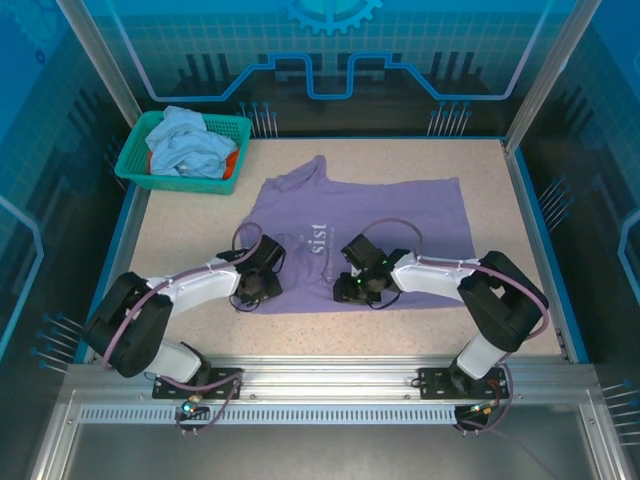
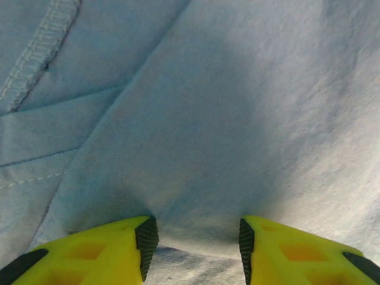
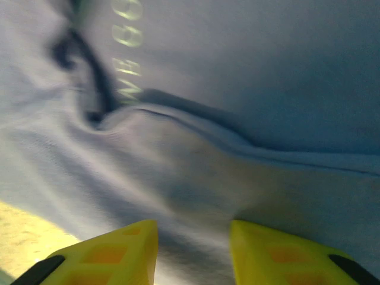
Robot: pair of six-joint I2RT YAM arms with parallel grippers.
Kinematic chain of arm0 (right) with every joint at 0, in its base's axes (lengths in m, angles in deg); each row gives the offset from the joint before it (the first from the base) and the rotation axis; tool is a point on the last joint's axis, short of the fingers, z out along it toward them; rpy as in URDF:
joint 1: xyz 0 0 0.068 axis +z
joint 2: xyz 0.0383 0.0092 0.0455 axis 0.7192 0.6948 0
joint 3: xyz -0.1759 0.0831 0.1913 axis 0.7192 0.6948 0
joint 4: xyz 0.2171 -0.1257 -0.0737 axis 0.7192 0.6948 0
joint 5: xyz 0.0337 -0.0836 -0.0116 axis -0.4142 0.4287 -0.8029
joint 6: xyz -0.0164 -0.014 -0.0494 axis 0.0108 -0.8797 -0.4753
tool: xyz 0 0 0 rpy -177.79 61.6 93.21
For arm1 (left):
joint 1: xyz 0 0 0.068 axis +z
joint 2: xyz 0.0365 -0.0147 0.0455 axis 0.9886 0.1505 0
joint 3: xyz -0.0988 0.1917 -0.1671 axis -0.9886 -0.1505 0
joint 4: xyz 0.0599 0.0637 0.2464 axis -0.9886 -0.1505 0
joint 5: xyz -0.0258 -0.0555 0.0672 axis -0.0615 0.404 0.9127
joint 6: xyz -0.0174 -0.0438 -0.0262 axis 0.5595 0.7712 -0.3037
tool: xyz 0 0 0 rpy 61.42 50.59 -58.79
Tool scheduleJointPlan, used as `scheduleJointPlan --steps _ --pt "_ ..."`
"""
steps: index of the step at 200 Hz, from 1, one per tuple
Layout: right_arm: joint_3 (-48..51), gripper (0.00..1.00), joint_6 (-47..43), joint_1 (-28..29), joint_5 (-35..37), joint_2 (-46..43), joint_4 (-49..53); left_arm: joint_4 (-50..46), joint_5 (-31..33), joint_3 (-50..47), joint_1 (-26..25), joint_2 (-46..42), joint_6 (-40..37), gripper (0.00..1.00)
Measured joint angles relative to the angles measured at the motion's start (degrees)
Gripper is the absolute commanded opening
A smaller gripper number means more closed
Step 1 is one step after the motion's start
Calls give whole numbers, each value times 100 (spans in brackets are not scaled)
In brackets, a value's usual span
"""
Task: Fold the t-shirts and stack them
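Note:
The lavender t-shirt (image 1: 380,215) lies spread flat on the table, its white lettering (image 1: 318,240) near the middle. Both grippers sit low on its near hem. My left gripper (image 1: 258,287) is on the hem's left part. In the left wrist view my left gripper (image 2: 193,240) has its jaws apart, with the cloth (image 2: 208,119) and its edge lying between them. My right gripper (image 1: 356,287) is at the hem's middle. The right wrist view shows my right gripper (image 3: 194,243) with its jaws apart over wrinkled cloth (image 3: 249,95), close to the lettering (image 3: 127,41). A light-blue t-shirt (image 1: 190,142) and an orange one (image 1: 232,163) lie in the basket.
The teal mesh basket (image 1: 160,178) stands at the table's far left corner. Bare speckled tabletop (image 1: 400,325) runs along the near edge below the shirt, and more (image 1: 490,200) to its right. Raised blue rails edge the table.

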Motion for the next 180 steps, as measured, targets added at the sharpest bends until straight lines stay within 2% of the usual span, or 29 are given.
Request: scheduleJointPlan --steps 41,87,106,117,137,152,180 --pt "223 41 262 92 17 -116 -350 15 136 -638 -111 -776 544 47" --pt "538 51 800 1097 391 -479 -463 -778 210 -1191 -223 -1917 1062 46" --pt "535 57 988 1248 470 -601 -284 -1176 308 -1158 -223 -2304 1071 46" --pt "509 59 1014 1250 542 -715 -24 -1346 328 -1005 -223 -2402 1019 40" --pt "431 60 1008 1139 719 -1032 557 -1349 166 -400 -223 -2267 669 25" --pt "398 61 975 844 800 -1449 839 -1104 -136 197 -258 -1843 354 14" --pt "398 59 815 -153 730 -2221 1047 -603 -542 992 -623 -857 -157 9"
